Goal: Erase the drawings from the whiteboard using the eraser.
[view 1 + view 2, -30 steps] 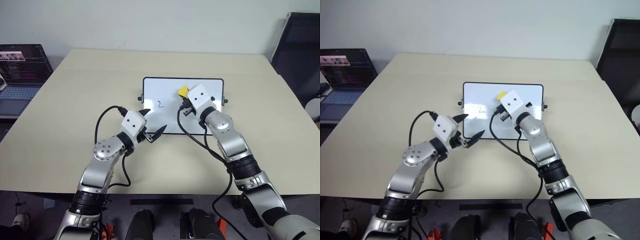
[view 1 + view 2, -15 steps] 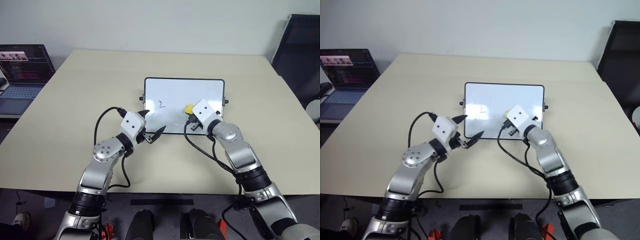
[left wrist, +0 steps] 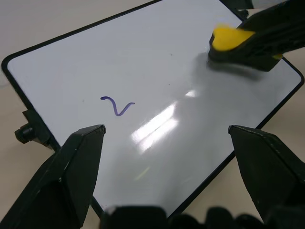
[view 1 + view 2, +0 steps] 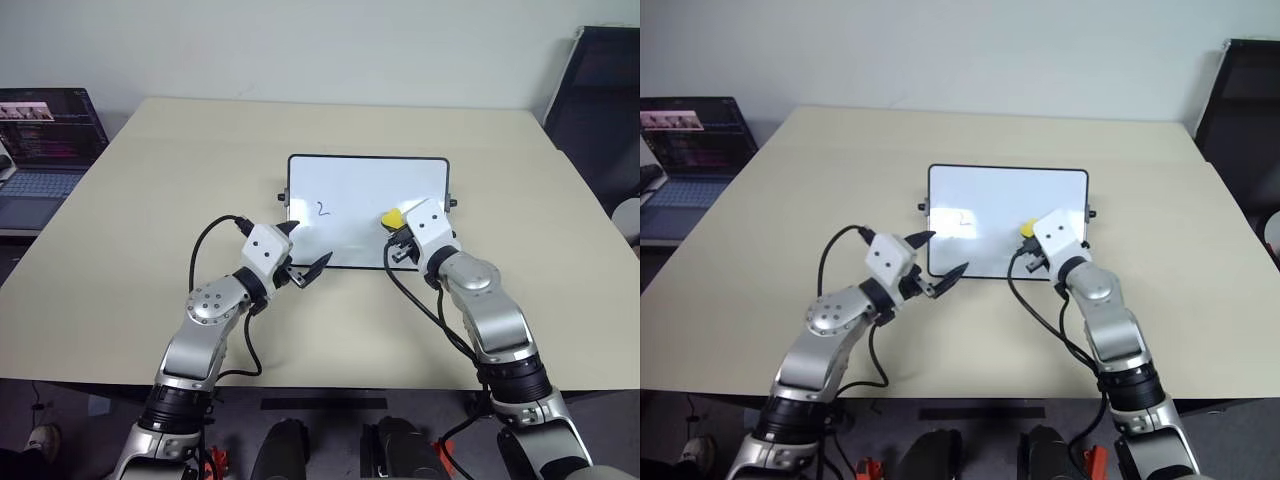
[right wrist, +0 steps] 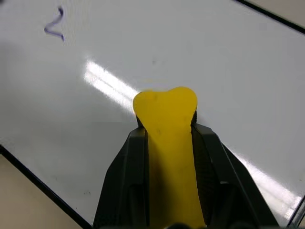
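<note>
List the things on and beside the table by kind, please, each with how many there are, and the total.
Whiteboard: 1
Eraser, yellow, held in the right gripper: 1
Drawing left on the board, a "2": 1
Laptop, beside the table's left edge: 1
Total: 4

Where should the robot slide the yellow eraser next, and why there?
Probably sideways across the whiteboard toward the robot's left, to the "2" mark. The right gripper is shut on the eraser, which sits over the board's right part, where the surface looks clean. The "2" is the one drawing left to see. The left gripper hovers open at the near edge.
</note>
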Action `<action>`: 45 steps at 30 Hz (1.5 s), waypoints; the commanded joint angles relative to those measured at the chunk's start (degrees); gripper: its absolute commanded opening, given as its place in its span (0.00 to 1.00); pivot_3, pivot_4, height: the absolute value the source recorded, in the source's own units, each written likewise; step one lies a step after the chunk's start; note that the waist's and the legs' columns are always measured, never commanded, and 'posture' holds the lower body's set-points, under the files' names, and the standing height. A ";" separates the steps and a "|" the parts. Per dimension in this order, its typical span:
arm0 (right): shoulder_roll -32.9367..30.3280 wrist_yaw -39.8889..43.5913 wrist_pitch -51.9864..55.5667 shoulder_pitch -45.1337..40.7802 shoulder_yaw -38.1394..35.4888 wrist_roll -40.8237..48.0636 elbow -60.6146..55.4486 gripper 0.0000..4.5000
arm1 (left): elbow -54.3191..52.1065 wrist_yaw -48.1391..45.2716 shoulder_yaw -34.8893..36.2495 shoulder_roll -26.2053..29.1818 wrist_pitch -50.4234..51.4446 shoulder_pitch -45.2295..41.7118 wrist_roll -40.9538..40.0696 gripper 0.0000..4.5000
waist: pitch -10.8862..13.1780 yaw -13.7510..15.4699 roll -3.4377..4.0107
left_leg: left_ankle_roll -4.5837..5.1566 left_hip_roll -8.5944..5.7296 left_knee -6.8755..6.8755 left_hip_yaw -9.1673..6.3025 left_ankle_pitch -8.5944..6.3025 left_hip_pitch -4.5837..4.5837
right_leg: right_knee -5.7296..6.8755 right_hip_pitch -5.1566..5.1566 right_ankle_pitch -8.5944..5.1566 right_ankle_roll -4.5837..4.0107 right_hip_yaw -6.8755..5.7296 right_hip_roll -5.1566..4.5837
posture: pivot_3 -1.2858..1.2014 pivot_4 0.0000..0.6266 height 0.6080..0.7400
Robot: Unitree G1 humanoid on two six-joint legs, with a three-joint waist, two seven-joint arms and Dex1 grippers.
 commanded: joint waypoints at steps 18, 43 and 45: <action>-1.98 -0.66 -18.60 8.91 -1.69 1.45 0.06 0.21 | -7.74 7.74 6.49 -2.07 -3.26 8.35 -0.43 1.00 | 0.00 0.06 -0.01 | 0.01 0.01 0.02 0.04 0.02 0.08 | 0.03 0.05 -0.02 0.01 0.03 0.02 | 0.52 0.24 1.00; 11.50 -1.74 -27.19 -33.66 8.40 -4.37 50.44 0.21 | 2.74 3.67 6.41 -3.21 -0.91 2.94 -5.34 1.00 | 0.03 -0.29 0.00 | 0.00 0.01 -0.02 -0.03 0.01 0.04 | 0.06 0.00 0.05 -0.09 -0.07 -0.01 | 0.52 0.24 1.00; 11.65 -2.76 -28.37 -35.89 7.53 -4.29 54.19 0.21 | 2.36 3.75 6.26 -3.30 -0.68 2.88 -5.21 1.00 | 0.03 -0.30 0.00 | 0.00 0.02 -0.01 -0.03 0.01 0.04 | 0.07 -0.01 0.05 -0.10 -0.07 -0.02 | 0.52 0.24 1.00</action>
